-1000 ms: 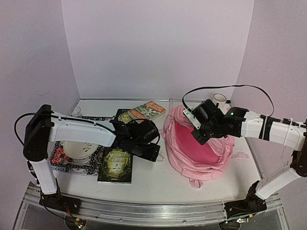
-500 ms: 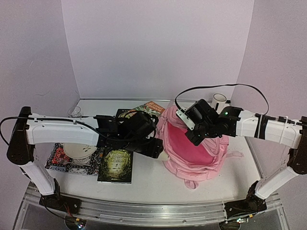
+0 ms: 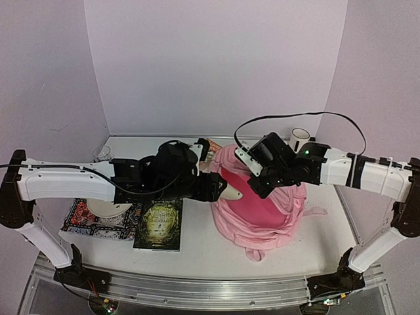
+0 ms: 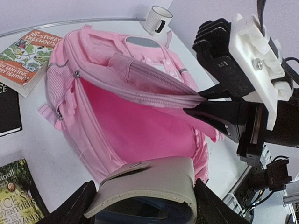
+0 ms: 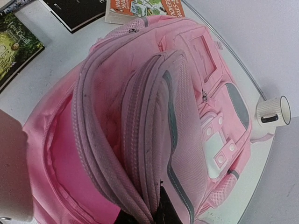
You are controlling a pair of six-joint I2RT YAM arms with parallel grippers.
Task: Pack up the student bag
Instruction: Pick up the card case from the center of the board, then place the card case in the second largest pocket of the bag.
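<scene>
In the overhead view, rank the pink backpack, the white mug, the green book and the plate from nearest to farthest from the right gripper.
From the right gripper, in the top view:
1. pink backpack: its flap is pinched in the jaws, centre right.
2. white mug: behind the gripper, at the back.
3. green book: front, left of the bag.
4. plate: far left.

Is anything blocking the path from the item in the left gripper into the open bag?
Nothing visible. The right gripper pinches the student bag open, and its pink mouth lies clear just ahead of the cream item in the left gripper.
</scene>
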